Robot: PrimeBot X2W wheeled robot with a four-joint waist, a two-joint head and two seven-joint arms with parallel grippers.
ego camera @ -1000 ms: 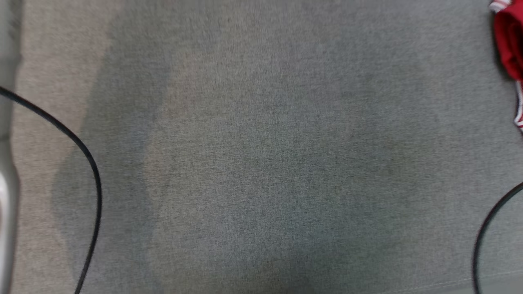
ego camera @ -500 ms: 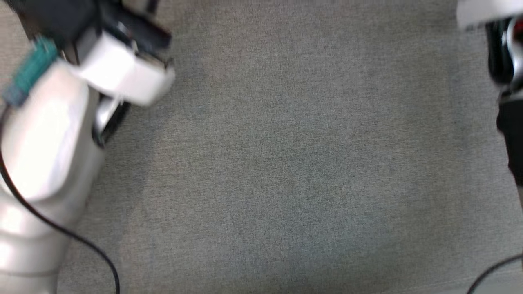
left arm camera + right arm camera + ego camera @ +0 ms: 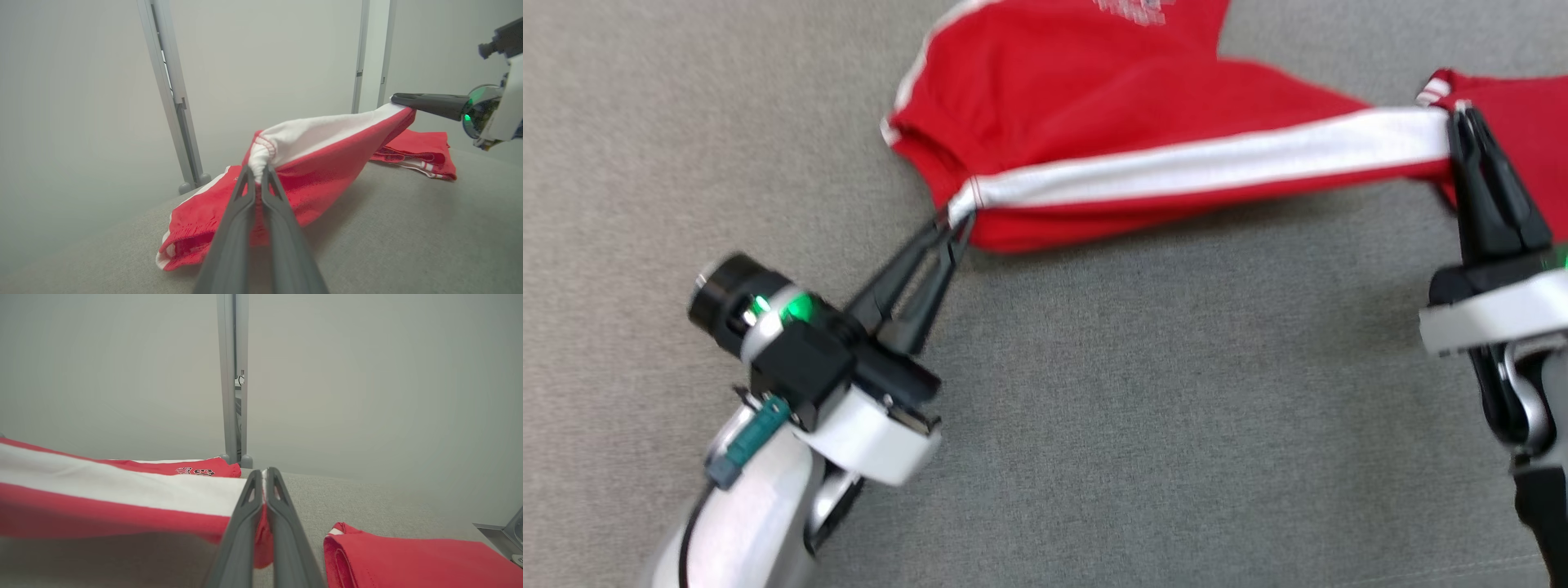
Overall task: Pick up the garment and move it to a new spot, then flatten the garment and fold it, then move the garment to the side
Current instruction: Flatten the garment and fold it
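The red garment (image 3: 1094, 122), unseen a moment before, is now shown. It is pinched taut by the left gripper (image 3: 956, 220) and the right gripper (image 3: 1460, 116).

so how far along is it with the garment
Picked up: left claw and right claw each pinch an end of the white band on the red garment. In hand: the move, its far side on the grey surface. Left: flatten, fold, set aside.

Red garment (image 3: 1094, 122) taut between left end effector (image 3: 954, 220) and right end effector (image 3: 1462, 121)
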